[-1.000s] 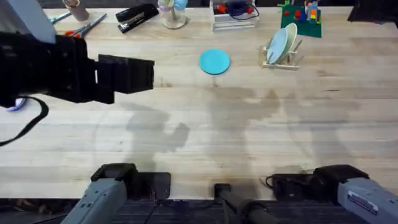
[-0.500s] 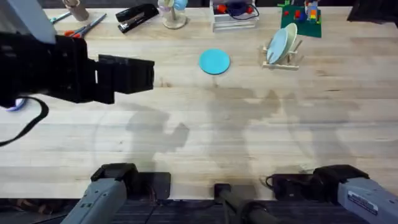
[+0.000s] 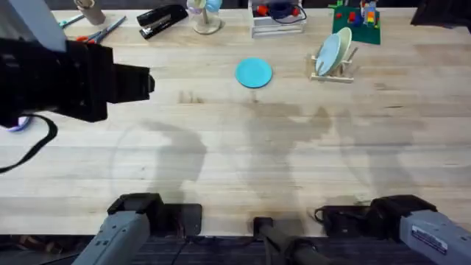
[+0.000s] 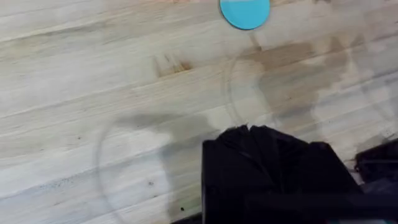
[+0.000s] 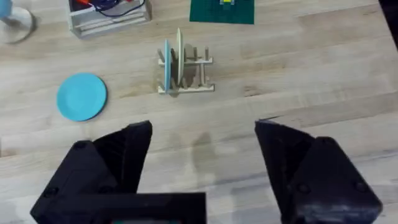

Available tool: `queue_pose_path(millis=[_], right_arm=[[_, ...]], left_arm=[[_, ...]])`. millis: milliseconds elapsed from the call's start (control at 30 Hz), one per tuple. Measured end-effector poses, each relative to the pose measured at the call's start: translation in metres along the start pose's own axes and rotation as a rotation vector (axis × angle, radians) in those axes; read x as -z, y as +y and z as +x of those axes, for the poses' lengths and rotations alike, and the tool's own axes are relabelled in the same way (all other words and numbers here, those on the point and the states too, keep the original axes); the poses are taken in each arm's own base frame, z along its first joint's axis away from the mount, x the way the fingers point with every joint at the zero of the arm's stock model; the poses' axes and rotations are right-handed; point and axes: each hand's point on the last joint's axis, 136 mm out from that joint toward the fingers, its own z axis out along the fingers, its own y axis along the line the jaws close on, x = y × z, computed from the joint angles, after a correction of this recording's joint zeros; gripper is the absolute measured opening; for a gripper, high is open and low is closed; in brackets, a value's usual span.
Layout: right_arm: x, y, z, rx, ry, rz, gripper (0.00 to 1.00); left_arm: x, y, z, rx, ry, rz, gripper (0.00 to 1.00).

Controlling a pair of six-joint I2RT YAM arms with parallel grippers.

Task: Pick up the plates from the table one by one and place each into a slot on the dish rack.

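Blue plate [image 3: 255,73] flat on desk [image 3: 243,162]: light, stiff, slippery; pinch rim. Right fingers [image 5: 134,146] apart; left shut.

Table [image 3: 243,154]: light wood planks, visible grain, matt, with darker stained patches mid-surface.
Turquoise plate [image 3: 255,73]: smooth plastic look, flat even colour, matt.
Rack [image 5: 185,70]: pale unfinished-looking wood, thin round dowels on a low base.
Cream plate [image 5: 179,57] and paler blue plate [image 5: 166,61] in the rack: smooth, plastic-like.
Right gripper [image 5: 202,158]: black fingers, matt, faceted hard-plastic look.
Left gripper [image 4: 249,140]: black, matt.
Stapler [image 3: 162,19], far left: black, glossy.
Green mat [image 5: 222,10], far right: matt, flat.
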Motion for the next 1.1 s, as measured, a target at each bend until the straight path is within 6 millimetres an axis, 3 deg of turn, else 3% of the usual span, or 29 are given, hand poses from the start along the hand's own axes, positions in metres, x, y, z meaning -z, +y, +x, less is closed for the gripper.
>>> queue_pose_path(millis=[200,333,567,833,1100], right_arm=[[0.000,0.000,0.000,0.000,0.000,0.000,0.995],[0.000,0.000,0.000,0.000,0.000,0.000,0.995],[0.000,0.000,0.000,0.000,0.000,0.000,0.994],[0.000,0.000,0.000,0.000,0.000,0.000,0.994],[0.000,0.000,0.000,0.000,0.000,0.000,0.993]], left_arm=[[-0.003,-0.003,-0.002,0.021,0.008,0.025,0.040],[-0.019,-0.004,-0.007,0.039,0.059,0.071,0.040],[-0.083,-0.006,-0.031,0.035,0.184,0.179,0.039],[-0.144,-0.018,-0.061,0.009,0.181,0.318,0.039],[-0.204,-0.025,-0.069,0.040,0.220,0.418,0.038]])
